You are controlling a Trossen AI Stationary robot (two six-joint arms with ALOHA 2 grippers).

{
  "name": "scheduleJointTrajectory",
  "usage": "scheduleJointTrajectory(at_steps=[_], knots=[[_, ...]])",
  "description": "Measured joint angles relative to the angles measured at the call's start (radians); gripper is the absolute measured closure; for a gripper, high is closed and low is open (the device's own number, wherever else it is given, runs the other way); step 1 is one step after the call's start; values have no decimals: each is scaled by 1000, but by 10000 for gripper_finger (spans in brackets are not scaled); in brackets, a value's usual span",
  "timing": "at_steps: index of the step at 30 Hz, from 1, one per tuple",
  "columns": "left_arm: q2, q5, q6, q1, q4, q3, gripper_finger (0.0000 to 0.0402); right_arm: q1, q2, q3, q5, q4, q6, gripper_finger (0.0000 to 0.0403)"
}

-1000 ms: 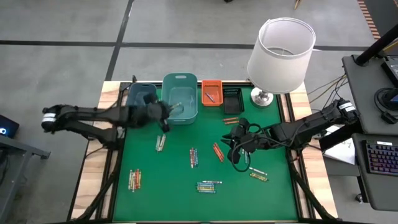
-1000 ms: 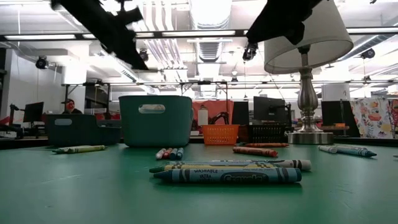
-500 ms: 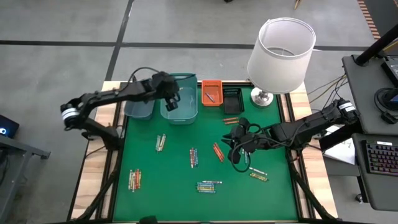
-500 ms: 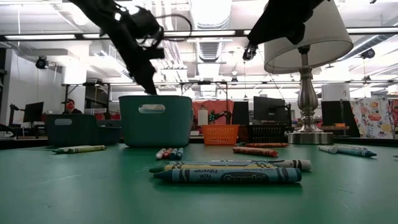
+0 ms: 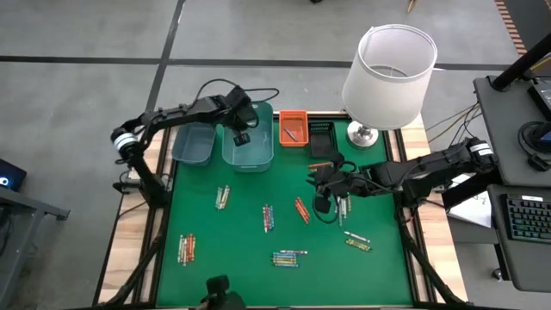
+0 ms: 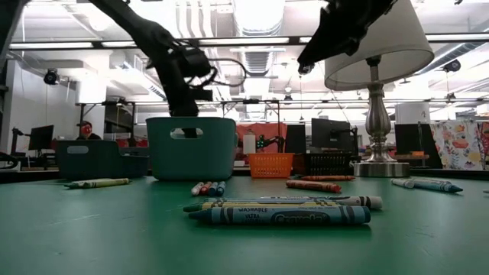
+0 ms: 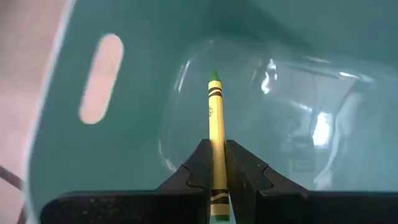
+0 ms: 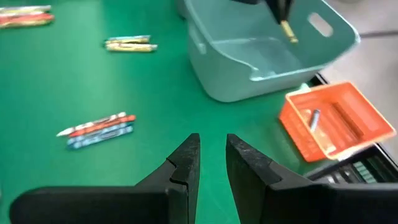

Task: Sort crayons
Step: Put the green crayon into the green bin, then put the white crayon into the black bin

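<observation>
On blue crayon: "Crayola"

A yellow-green crayon is held point-down above a teal bin's floor. Small bundles of crayons are scattered across the green mat. One crayon is seen inside the orange bin.

Grey floor with dark seams surrounds the green worktop. A white-shaded lamp stands at its far right corner. Ceiling strip lights glow; a person sits far left.
</observation>
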Motion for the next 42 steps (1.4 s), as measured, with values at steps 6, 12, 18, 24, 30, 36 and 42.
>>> scheduleJointTrajectory(at_steps=[6, 12, 18, 24, 30, 36, 42], knots=[[87, 0, -23, 3, -72, 62, 366, -4, 0, -4, -4, -2, 19, 335], [90, -1, -22, 9, -72, 50, 344, -5, 0, -4, -3, -1, 31, 335], [62, 15, -31, 9, -74, 48, 335, -6, 0, -3, -3, -1, 63, 335], [-57, 103, -102, 5, -72, 30, 341, -8, 0, 0, -3, 0, 123, 335], [-270, 246, -181, -27, 87, -102, 354, -13, 0, 0, -3, 6, 192, 335], [-521, 246, -296, -113, 335, -306, 361, -44, 0, 0, -4, 33, 267, 335], [-718, 246, -305, -214, 608, -507, 361, -97, 0, 1, -44, 39, 398, 335]])
